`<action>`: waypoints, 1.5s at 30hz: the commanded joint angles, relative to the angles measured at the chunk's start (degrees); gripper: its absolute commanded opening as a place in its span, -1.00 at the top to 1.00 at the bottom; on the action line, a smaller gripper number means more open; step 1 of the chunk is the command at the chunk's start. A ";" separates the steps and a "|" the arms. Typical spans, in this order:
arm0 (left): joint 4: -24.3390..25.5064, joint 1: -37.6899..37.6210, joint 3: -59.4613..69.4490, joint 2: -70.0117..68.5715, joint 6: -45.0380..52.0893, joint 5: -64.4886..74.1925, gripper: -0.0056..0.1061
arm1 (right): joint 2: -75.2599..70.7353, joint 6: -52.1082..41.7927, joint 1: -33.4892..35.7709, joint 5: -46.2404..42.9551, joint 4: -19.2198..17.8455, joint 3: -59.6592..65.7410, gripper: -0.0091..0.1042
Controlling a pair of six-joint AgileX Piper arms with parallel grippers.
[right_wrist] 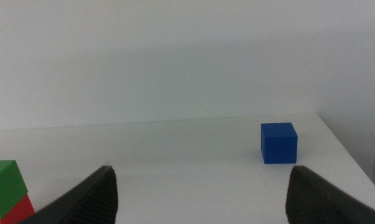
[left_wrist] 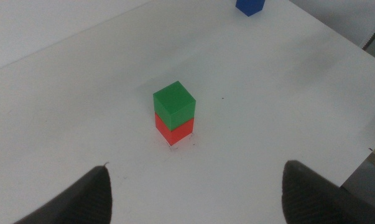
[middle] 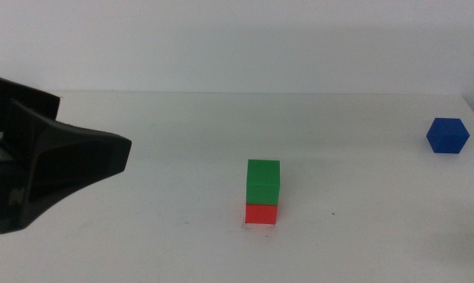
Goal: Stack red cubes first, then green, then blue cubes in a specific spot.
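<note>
With the green cube (middle: 263, 181) seated on the red cube (middle: 261, 214), the blue cube (right_wrist: 278, 143), ahead of the empty, spread right tool (right_wrist: 199, 186), should be gripped squarely; the left tool (left_wrist: 196, 186) is likewise spread, empty.

Two robot arms with dark, matte gripper parts

The left gripper (middle: 103, 157) is a big black wedge-shaped body with flat angular faces, narrowing to a blunt rounded end; in its wrist view its black jaws have rounded tips and a slightly rough surface. The right gripper (right_wrist: 199, 186) shows two similar dark rounded jaws.
</note>
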 commanded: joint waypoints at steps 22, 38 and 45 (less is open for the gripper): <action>0.54 -0.08 -0.12 -0.29 -0.07 -1.32 -0.78 | 41.44 11.58 -0.16 50.41 -0.86 -47.39 -0.80; 0.24 -0.08 -0.12 -0.29 -0.07 -4.50 -0.78 | 66.93 3.14 -2.12 47.51 -2.83 -60.04 -0.80; 0.51 -0.08 -0.12 -0.29 -0.88 -6.61 -0.78 | 89.55 -6.85 -9.24 50.86 -2.12 -77.85 -0.80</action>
